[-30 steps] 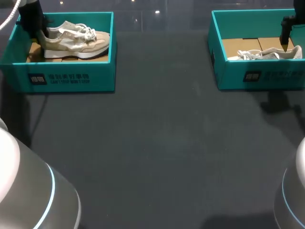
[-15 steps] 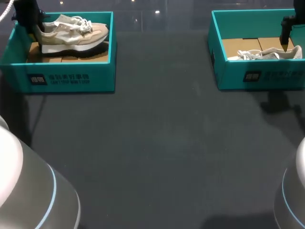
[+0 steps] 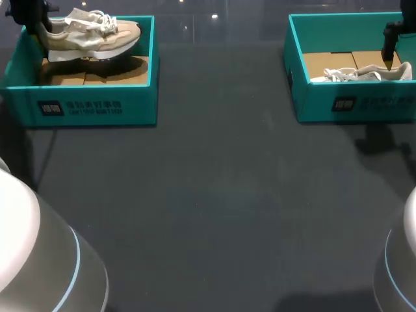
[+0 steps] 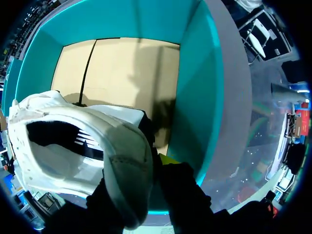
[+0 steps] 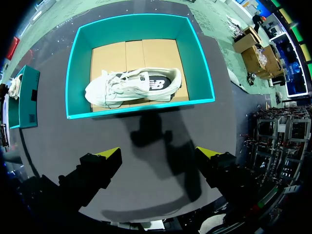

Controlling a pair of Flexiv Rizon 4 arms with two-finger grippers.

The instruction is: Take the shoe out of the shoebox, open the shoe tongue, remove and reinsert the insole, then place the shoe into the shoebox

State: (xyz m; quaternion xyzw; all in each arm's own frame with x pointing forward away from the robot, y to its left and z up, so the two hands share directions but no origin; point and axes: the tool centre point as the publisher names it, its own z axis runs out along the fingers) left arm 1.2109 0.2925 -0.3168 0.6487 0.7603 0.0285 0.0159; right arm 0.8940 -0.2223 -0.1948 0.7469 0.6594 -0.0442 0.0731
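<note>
Left hand [image 4: 146, 178] gripping shoe [image 3: 91, 36] above shoebox [image 3: 97, 104], white shoe [image 5: 131, 85] boxed opposite

I am looking down on a dark grey, matte surface [image 3: 214, 195] that fills nearly the whole head view. Toward its far edge it turns glossier, and a small white glint of light [image 3: 214, 16] sits there. A soft shadow [image 3: 380, 142] lies on its right side. The right wrist view shows the same charcoal top, also shadowed.

On the table [image 3: 221, 195], left shoe [image 3: 91, 36] over left shoebox [image 3: 97, 104]; right shoe [image 3: 364, 73] inside right shoebox [image 3: 351, 104].
</note>
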